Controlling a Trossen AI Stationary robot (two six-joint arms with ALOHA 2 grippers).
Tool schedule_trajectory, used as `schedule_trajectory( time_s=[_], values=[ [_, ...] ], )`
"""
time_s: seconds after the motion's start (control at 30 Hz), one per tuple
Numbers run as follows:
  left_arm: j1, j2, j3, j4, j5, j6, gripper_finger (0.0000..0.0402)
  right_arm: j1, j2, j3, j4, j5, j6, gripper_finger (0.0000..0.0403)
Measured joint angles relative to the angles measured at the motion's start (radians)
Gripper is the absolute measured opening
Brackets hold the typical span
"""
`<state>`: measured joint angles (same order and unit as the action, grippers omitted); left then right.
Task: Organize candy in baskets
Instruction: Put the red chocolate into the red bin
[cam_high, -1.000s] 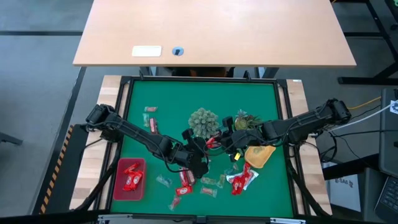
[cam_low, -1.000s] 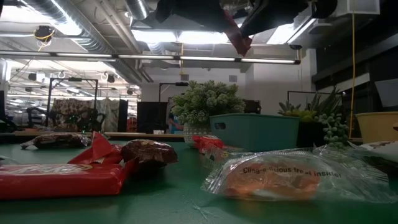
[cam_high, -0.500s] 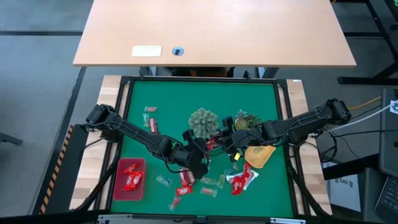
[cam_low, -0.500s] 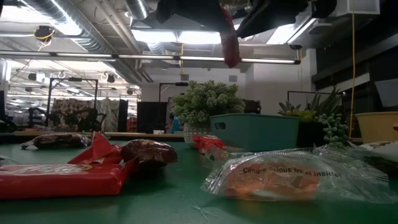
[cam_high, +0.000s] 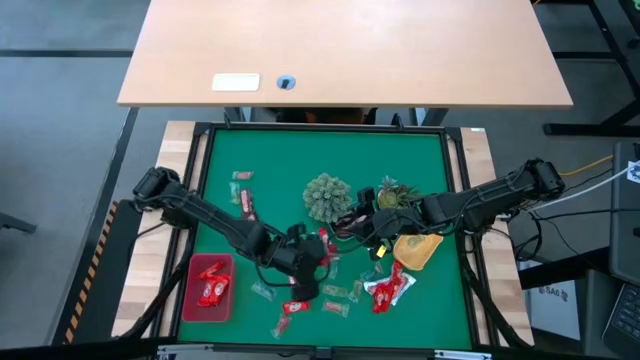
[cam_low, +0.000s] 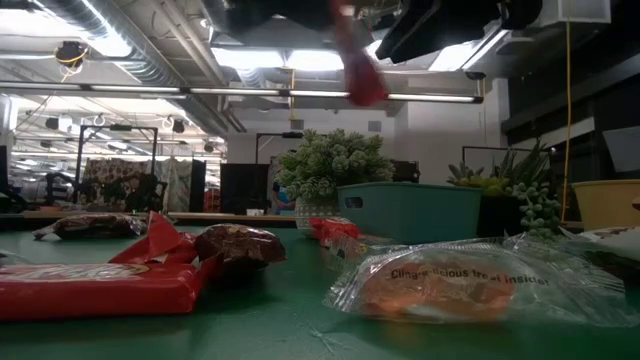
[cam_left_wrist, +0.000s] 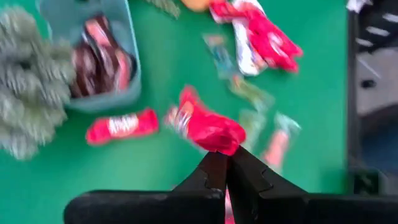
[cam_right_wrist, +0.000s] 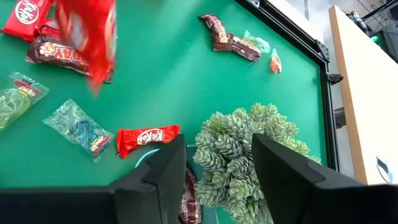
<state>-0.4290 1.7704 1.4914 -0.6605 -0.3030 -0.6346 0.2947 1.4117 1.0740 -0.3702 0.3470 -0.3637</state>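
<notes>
My left gripper is shut on a shiny red candy above the middle of the green mat. The candy also shows in the low view as the red candy and in the right wrist view as the red candy. My right gripper stands open just right of it, over the pale blue basket, which holds brown and red candy. The red basket holds red candy at the near left. The yellow basket sits at the right. Loose candy lies near the front. My left gripper pinches one end of the red wrapper between its two shut fingers. The fingers slant downward toward the table's right side. The candy hangs out past the fingertips, clear of the mat.
Two green spiky plant ornaments, a big plant and a small plant, stand behind the grippers. More candy lies at the far left of the mat, and several wrapped pieces lie near the front edge. A black frame borders the mat.
My right gripper has opened and let go of the red candy, staying where it was. My left gripper, shut on the candy, has turned and carried it a little toward the table's left. The candy swings, clear of the mat.
</notes>
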Motion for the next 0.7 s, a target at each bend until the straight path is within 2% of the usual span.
schedule_trajectory(
  time_s=[0.13,0.27,0.47,0.7],
  values=[
    [-0.048,-0.061,0.0,-0.171,0.047,-0.12,0.0,0.0,0.0,0.0,0.001,0.0,0.0,0.0184],
    [-0.102,-0.113,0.0,-0.368,0.143,-0.285,0.0,0.0,0.0,0.0,0.0,-0.003,0.0,0.0184],
    [-0.224,-0.128,0.0,-0.648,0.274,-0.574,0.0,0.0,0.0,0.0,-0.002,-0.066,0.001,0.0184],
    [-0.358,-0.128,0.0,-0.803,0.325,-0.827,0.0,0.0,0.0,0.0,0.0,-0.095,0.001,0.0184]
  ],
)
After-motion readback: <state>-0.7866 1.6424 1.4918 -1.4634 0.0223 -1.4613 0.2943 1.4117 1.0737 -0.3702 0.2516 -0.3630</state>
